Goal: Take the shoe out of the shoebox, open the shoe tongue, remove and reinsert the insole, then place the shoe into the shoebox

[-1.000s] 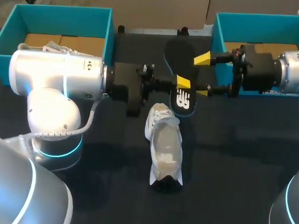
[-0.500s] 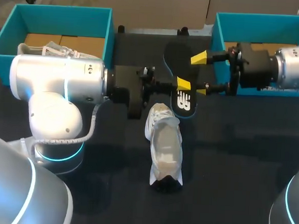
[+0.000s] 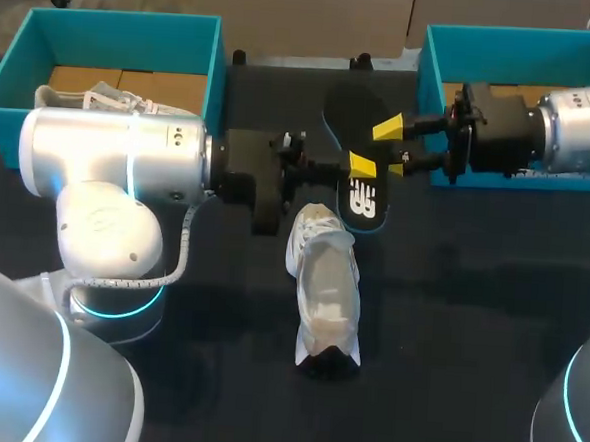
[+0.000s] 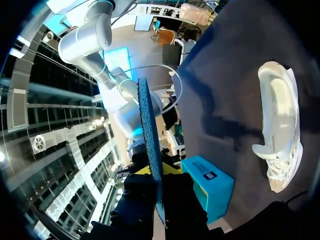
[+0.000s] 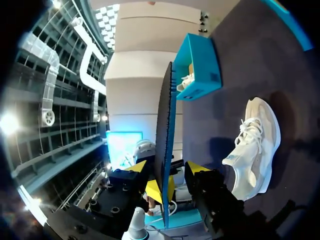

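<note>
L hand [image 3: 361,166] clamped on black insole [image 3: 354,109]; R hand [image 3: 398,145] apart, straddling it (white shoe [image 3: 323,283] on desk [image 3: 469,322]).

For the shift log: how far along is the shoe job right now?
Done: the shoe lies on the table, and the insole is out of it. In hand: the left pincer holds the insole up in the air; the right pincer straddles it, open. Left: reinsert the insole, then box the shoe.
</note>
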